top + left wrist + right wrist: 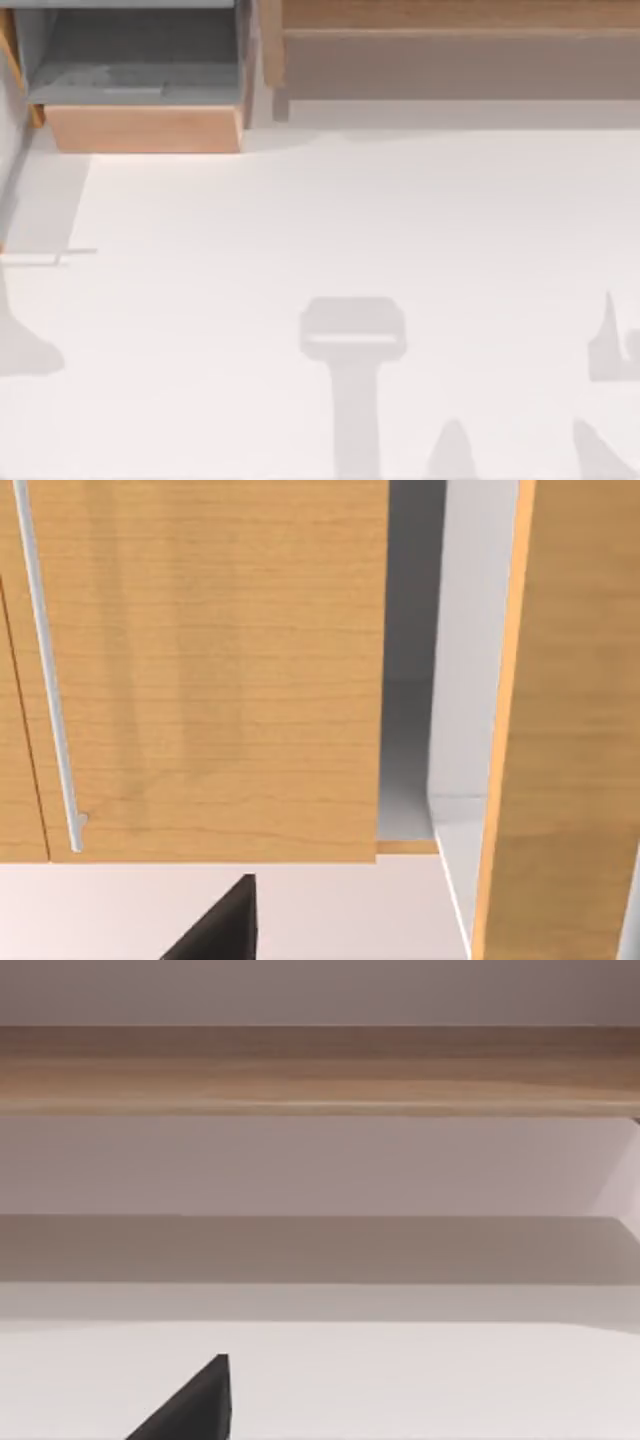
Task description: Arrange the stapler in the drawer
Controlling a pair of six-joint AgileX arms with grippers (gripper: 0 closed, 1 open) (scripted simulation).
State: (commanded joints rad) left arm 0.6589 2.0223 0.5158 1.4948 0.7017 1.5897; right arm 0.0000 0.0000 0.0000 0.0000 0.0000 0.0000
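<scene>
**Near edge, 6 o'clock.** The white table (pixel 200 300) carries soft grey shadows: one T-shaped, just right of centre, and narrower ones toward 4 to 5 o'clock. They are probably cast by the arms overhead.

**Left arm.** The left wrist view has a dark wedge of the left end effector (pixel 222 925) at the lower edge, close to a tan wooden face. Open or closed: cannot tell.

**Right arm.** The right wrist view has a similar wedge of the right end effector (pixel 195 1405) over bare table, facing the brown panel. Open or closed: cannot tell. No object is seen held by either.

**Far edge, 11 o'clock.** The drawer (pixel 145 128) stands pulled out toward the table, with its tan front nearest and its grey floor and side walls behind. In the left wrist view a tan face with a slim metal handle (pixel 45 670) stands beside a gap into grey. This is probably the same unit seen close up.

**Far edge, 12 to 2 o'clock.** The wider brown wooden panel (pixel 450 50) runs along the back, just right of the drawer.

**Progress (judgement).** The drawer is open, so access looks ready. The floor in sight is plain grey, so placing the stapler looks still to do.

**Stapler.** Its position and look cannot be told from these views.
</scene>
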